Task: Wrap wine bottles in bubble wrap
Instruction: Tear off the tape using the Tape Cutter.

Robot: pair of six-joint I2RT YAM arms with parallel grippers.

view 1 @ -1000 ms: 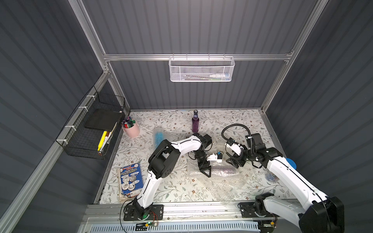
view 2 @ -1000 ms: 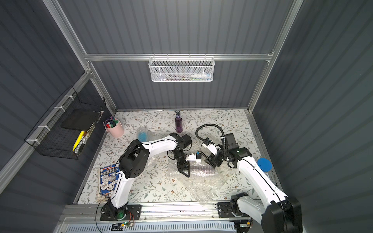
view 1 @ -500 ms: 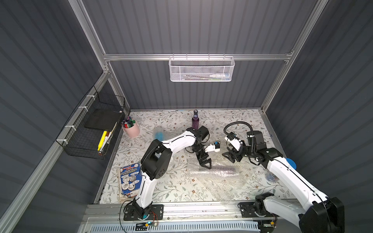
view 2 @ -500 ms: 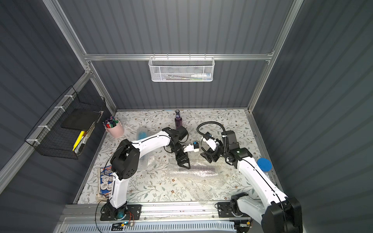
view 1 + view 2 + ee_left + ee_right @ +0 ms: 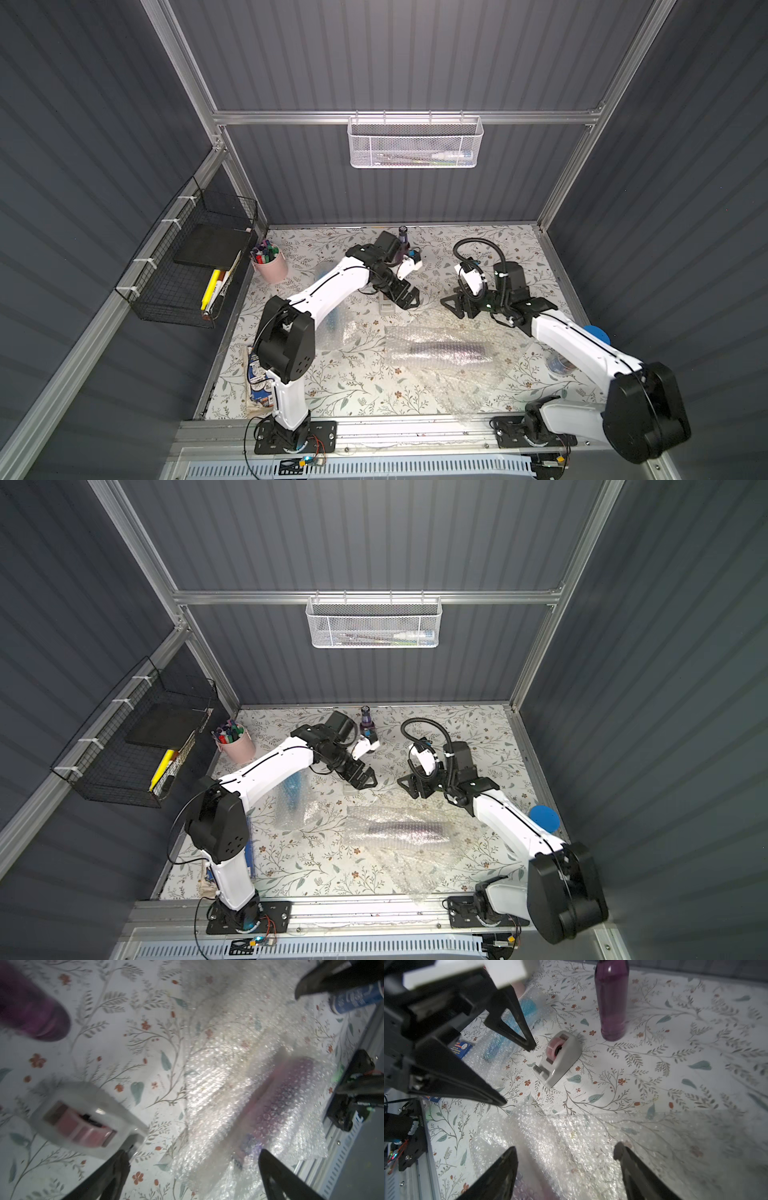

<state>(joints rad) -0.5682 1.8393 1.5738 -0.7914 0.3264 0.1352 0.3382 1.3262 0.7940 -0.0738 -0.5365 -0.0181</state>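
Purple wine bottle (image 5: 446,348) lies rolled in bubble wrap (image 5: 457,384), lower centre-right of the counter (image 5: 357,386).
Its dark glass shows blurred through crinkly clear bubbles. Left hand (image 5: 408,301) and right hand (image 5: 452,309) hover above it in the frame, jaws apart, both empty.

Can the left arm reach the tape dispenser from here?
Probably yes: the left gripper hangs open just beside the tape dispenser, with only bare table between them. The standing purple bottle is well clear.
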